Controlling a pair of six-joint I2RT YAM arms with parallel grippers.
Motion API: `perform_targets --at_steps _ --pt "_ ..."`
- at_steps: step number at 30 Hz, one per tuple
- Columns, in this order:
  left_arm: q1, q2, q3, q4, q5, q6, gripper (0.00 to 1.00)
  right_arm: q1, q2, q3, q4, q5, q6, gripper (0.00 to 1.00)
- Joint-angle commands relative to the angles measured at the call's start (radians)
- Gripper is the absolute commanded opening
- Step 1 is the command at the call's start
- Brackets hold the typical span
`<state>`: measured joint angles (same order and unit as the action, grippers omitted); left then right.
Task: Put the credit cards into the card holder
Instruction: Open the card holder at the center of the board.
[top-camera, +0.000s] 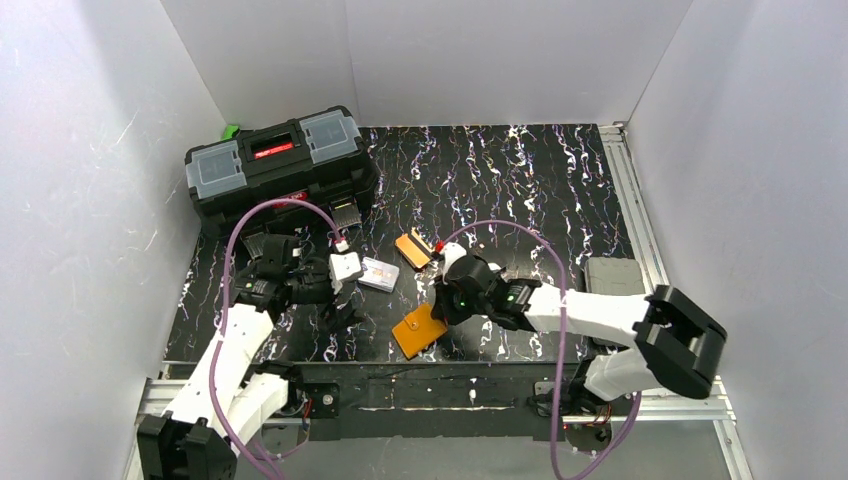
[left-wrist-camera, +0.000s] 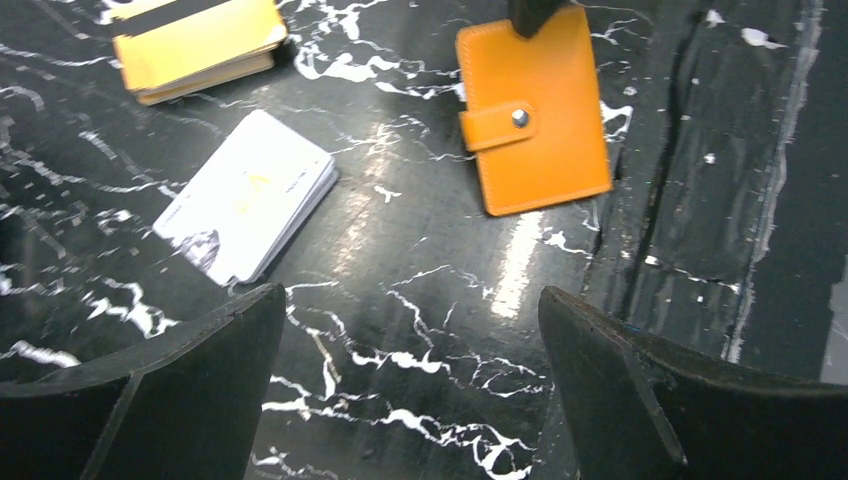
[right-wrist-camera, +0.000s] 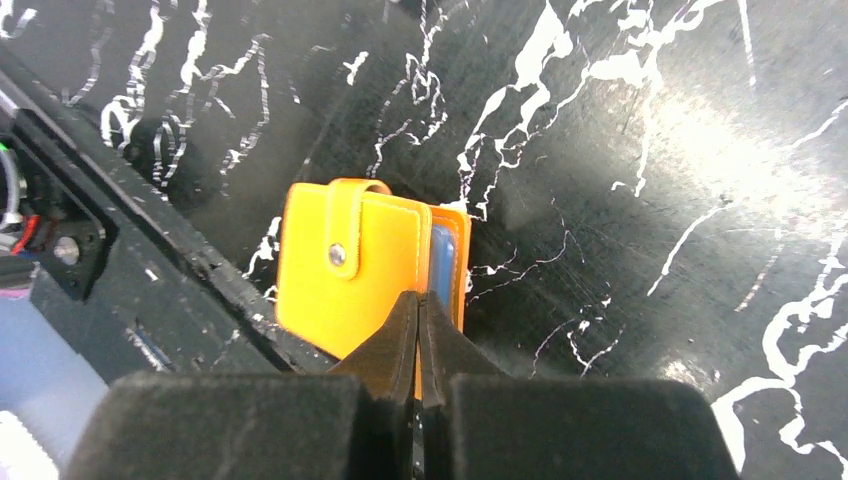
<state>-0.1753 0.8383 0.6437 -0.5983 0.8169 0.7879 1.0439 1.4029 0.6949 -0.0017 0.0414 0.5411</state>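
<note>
1. We are pinching the card holder (right-wrist-camera: 350, 265) with our right claw (right-wrist-camera: 418, 312), its fingers pressed together on the cover's edge.
2. The card holder is lying at the near edge of the counter (right-wrist-camera: 650, 200), its tab snapped.
3. Our left claw (left-wrist-camera: 408, 300) is hovering spread wide, gripping nothing.
4. The credit cards are sitting nearby as a white stack (left-wrist-camera: 250, 195) and an orange stack (left-wrist-camera: 195, 40).
</note>
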Motion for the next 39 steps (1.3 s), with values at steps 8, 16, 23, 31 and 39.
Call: perform_targets --at_steps 8,16,23,31,39 --pt "-0.083 0.229 0.145 -0.005 0.244 -0.026 0.98 0.028 -0.225 0.021 -0.068 0.056 -0.164 0.01" --pt "-0.154 0.389 0.192 0.012 0.287 0.083 0.98 0.077 -0.246 0.085 -0.104 0.102 -0.312 0.01" --pt "-0.165 0.478 0.237 0.049 0.317 0.092 0.98 0.122 -0.253 0.158 -0.112 0.137 -0.365 0.01" --pt "-0.165 0.515 0.273 0.010 0.349 0.119 0.98 0.179 -0.244 0.250 -0.115 0.173 -0.428 0.01" --pt "-0.165 0.502 0.323 -0.141 0.405 0.207 0.83 0.196 -0.250 0.308 -0.105 0.203 -0.456 0.01"
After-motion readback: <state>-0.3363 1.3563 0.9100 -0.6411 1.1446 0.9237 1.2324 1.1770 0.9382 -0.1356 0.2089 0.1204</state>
